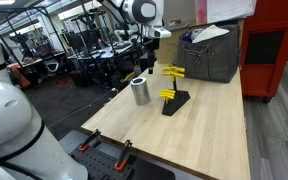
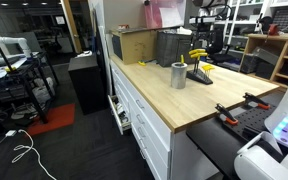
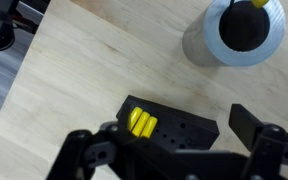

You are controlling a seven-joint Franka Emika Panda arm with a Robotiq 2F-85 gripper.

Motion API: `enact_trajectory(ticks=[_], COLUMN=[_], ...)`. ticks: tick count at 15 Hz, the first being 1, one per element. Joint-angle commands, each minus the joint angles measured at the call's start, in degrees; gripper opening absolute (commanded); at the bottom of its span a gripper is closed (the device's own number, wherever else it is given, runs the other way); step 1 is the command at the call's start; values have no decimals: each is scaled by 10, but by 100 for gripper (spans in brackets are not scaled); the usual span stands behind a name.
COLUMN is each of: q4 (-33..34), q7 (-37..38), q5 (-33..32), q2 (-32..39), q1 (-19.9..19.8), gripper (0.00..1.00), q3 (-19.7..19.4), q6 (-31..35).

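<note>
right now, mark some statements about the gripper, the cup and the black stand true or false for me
1. The gripper is open and holds nothing. True.
2. The metal cup lies on its side. False: it stands upright on the wooden table.
3. The black stand carries yellow pegs. True.
4. The metal cup sits on top of the black stand. False: it stands beside it on the table, apart from it.
5. The grey bin stands between the cup and the stand. False: it stands behind both, further back on the table.

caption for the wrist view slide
Open end effector above a black block stand with yellow pegs, grey metal cup beside it
</note>
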Motion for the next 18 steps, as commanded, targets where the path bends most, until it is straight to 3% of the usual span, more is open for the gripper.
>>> enact_trajectory(ticks=[1,18], q4=[1,4], q7=[20,84], q5=[32,59], q2=[20,86], q1=[-9,-29], gripper=[100,100], q3=[-9,-36], q6=[-1,3])
